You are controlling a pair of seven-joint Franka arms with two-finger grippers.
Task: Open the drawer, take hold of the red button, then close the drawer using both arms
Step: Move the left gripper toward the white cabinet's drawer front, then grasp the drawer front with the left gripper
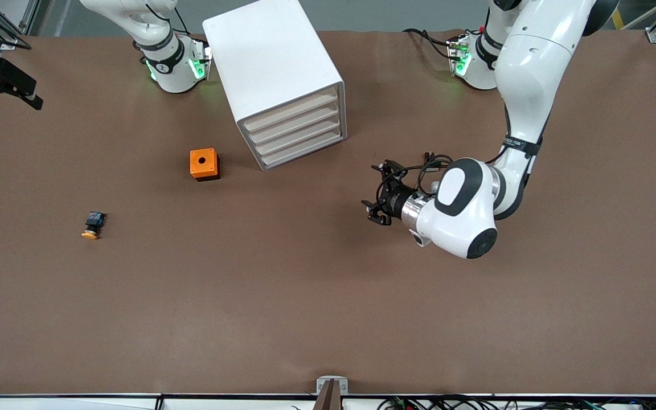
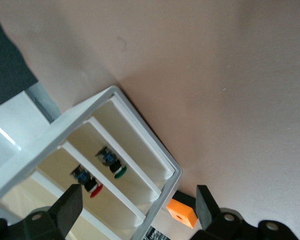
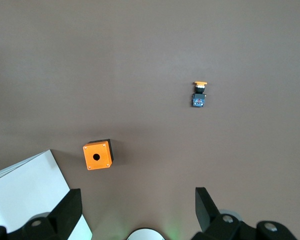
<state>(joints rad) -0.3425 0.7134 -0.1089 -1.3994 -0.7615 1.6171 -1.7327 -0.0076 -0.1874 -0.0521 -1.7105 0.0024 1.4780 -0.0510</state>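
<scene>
- The shelves (image 1: 296,138) you see open in the cabinet (image 1: 274,74).
- Left pincer (image 1: 374,192), spread, hovers over the surface (image 1: 305,296) facing it.
- Right pincer (image 3: 135,210), spread, waits above.

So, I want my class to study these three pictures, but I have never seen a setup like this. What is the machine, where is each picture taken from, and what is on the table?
Two white robot arms stand at a brown table. One picture looks down from a high camera facing them; the other two come from cameras on each arm's wrist.

The left gripper is open and empty, over bare table in front of the white cabinet. Its wrist camera looks into the cabinet's open shelves and shows a red-capped button and a green-capped button inside on separate levels.

The right arm waits near its base; its open gripper shows in its own wrist picture, holding nothing.

On the table lie an orange box with a round hole, beside the cabinet, and an orange-capped button nearer the front camera, toward the right arm's end.
</scene>
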